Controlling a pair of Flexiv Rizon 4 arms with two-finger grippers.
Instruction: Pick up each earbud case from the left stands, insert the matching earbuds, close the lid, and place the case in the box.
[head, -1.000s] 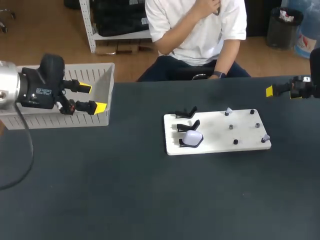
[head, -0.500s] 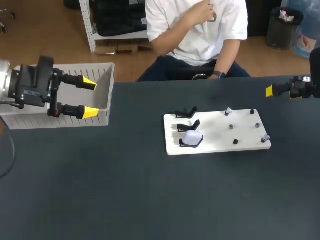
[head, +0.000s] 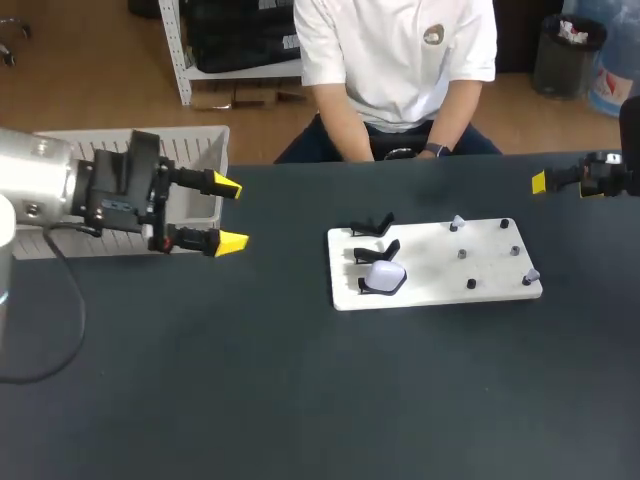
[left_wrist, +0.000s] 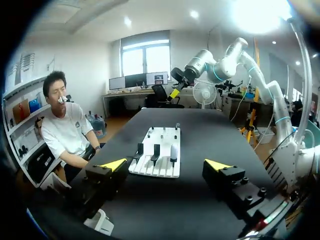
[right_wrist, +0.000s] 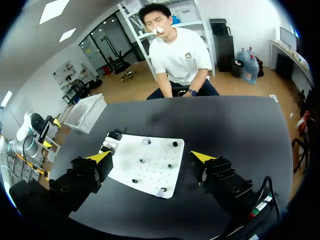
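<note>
A white board (head: 430, 285) lies right of the table's middle. At its left end stand black holders (head: 372, 225), and the nearest one carries a white earbud case (head: 384, 275) with its lid shut. Small earbuds (head: 457, 222) sit on pegs at the board's right end. My left gripper (head: 230, 214) hovers open and empty over the table, between the grey box (head: 190, 150) and the board. In the left wrist view the case (left_wrist: 173, 151) stands well ahead of the gripper (left_wrist: 165, 164). My right gripper (right_wrist: 151, 156) is open and empty, off the board's (right_wrist: 150, 165) far right side.
The grey box stands at the table's back left corner, just behind my left arm. Dark table surface stretches in front of the board and to its left. Several black pegs (head: 471, 284) dot the board's right half.
My left arm has swung right, from over the grey box out over the table toward the board, fingers still apart. The right arm has not moved.
</note>
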